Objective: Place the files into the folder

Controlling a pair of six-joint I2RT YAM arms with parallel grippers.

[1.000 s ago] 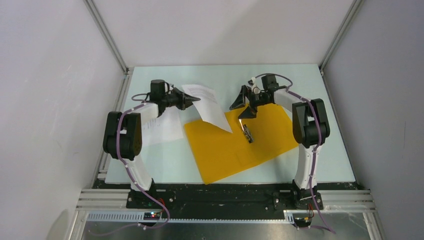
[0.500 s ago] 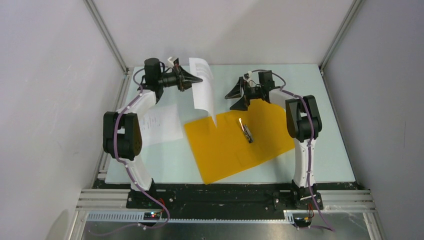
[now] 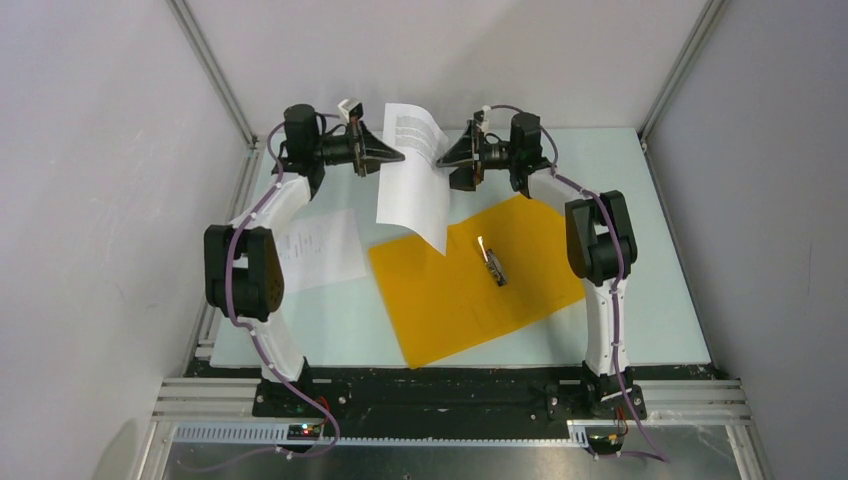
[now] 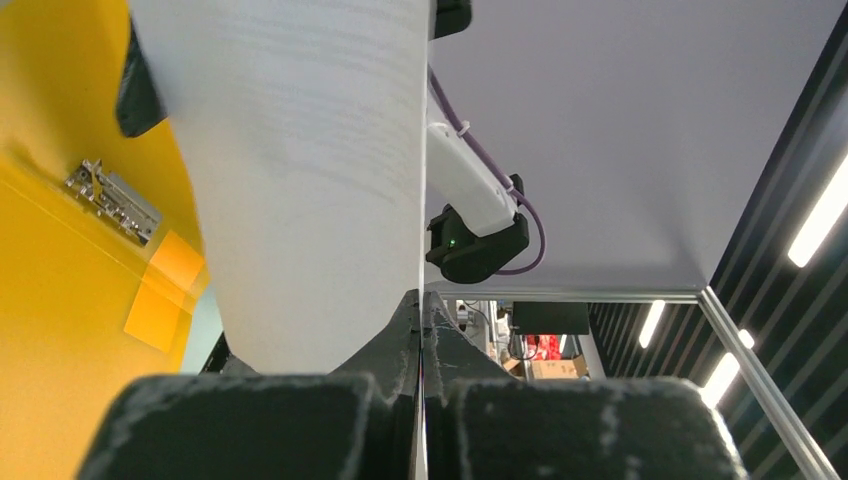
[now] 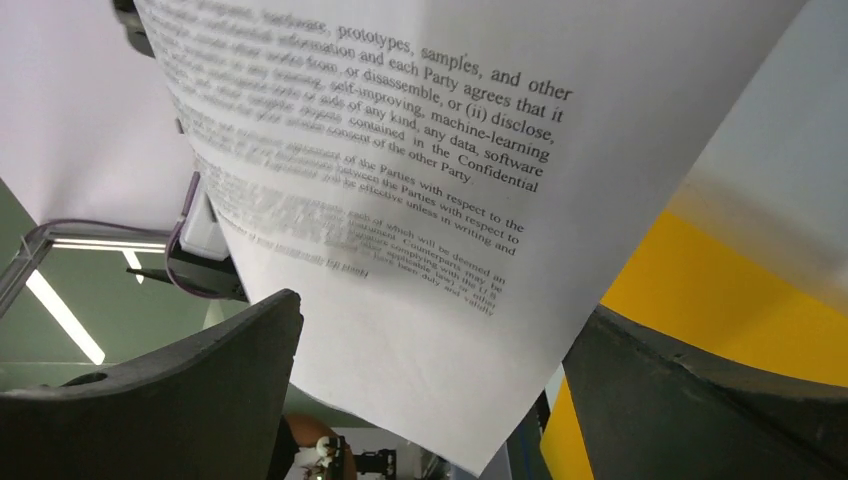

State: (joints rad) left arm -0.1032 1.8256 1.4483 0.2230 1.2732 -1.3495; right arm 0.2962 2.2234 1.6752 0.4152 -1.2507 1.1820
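The table carries the open yellow folder at centre frame. A printed sheet hangs above the folder's upper-left corner, pinched in the tightly closed left gripper. The right gripper gapes wide around its edge, holding nothing. A second sheet lies at left.

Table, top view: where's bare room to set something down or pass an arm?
Bare table: near-left, between loose sheet, folder and near edge; also the far-right corner beyond the right arm. Crowded: far centre, where left pincer and right pincer flank the hanging sheet.
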